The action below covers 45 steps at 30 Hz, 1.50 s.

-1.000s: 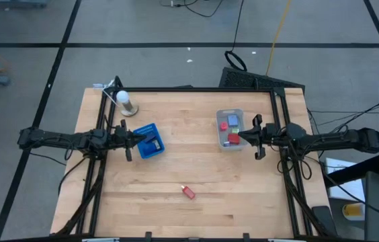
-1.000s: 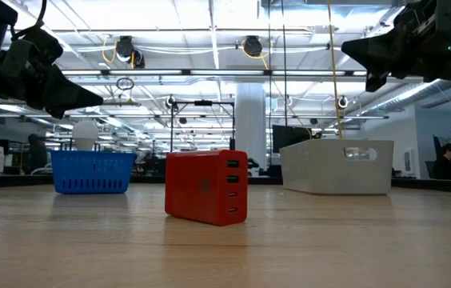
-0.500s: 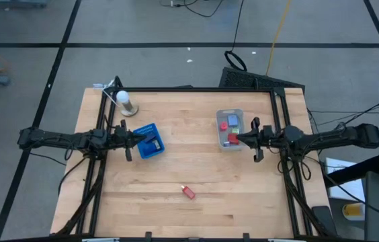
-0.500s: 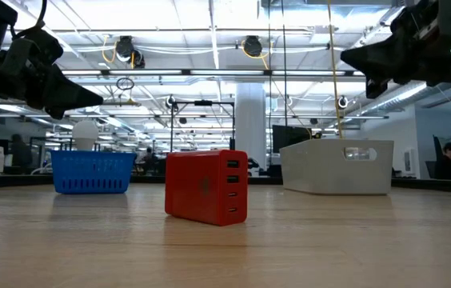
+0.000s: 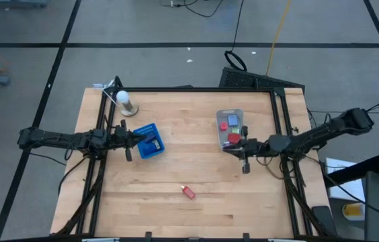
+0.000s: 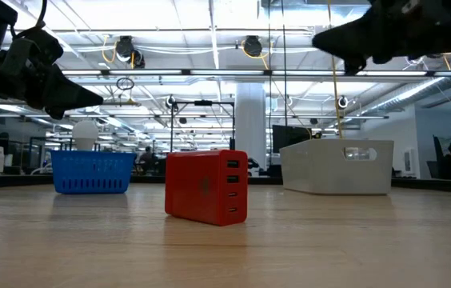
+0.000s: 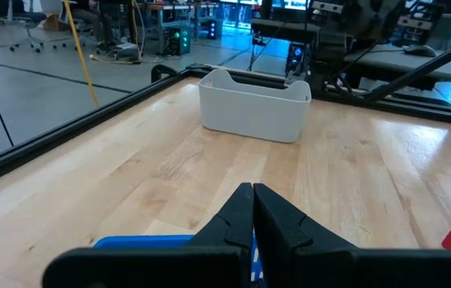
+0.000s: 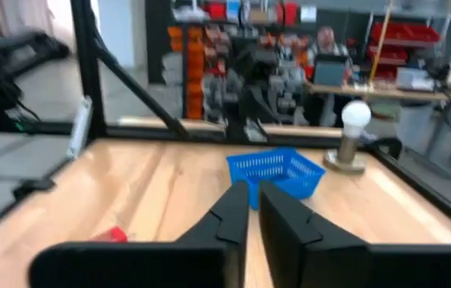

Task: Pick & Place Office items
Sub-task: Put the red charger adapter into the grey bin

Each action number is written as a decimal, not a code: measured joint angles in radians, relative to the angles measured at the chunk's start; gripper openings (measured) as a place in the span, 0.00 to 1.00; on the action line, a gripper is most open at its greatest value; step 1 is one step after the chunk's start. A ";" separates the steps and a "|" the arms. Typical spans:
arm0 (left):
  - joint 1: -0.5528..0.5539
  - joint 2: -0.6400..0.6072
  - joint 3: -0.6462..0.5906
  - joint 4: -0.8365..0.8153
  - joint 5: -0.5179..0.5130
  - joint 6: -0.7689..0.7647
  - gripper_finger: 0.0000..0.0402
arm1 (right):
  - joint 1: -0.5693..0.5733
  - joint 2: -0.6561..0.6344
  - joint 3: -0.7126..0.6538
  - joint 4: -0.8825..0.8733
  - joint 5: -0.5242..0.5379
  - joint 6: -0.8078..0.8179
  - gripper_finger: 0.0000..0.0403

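With nothing between its almost-closed fingers, the right gripper (image 5: 227, 148) sits just near of the clear bin (image 5: 230, 114); it should swing toward the near-centre red charger block (image 5: 188, 192), open wide and descend squarely, while the closed left gripper (image 5: 142, 136) waits over the blue basket (image 5: 147, 150).

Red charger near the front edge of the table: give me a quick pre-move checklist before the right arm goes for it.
1. Red charger lies alone on bare wood, nothing crowding it: ok.
2. Right gripper is empty, nothing between its fingers in the right wrist view: ok.
3. Right gripper opened wide enough to take the charger: not ok, its fingers are nearly together.
4. Right gripper is off the clear bin, at the bin's near end: ok.
5. Left gripper is shut and waits over the blue basket, away from the charger: ok.
6. Room left in the bin beside the red and blue pieces already inside: cannot tell.
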 joint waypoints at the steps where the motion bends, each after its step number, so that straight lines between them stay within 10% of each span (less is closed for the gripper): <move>1: 0.000 0.000 0.000 0.000 0.000 0.001 0.02 | 0.006 0.031 0.019 -0.005 0.013 0.000 0.09; 20: 0.000 0.000 0.000 -0.005 0.000 -0.015 0.02 | 0.071 0.488 0.409 -0.130 0.019 -0.016 0.70; 45: 0.000 0.000 0.001 -0.007 0.020 -0.021 0.02 | 0.073 0.949 0.791 -0.253 -0.422 -0.037 0.74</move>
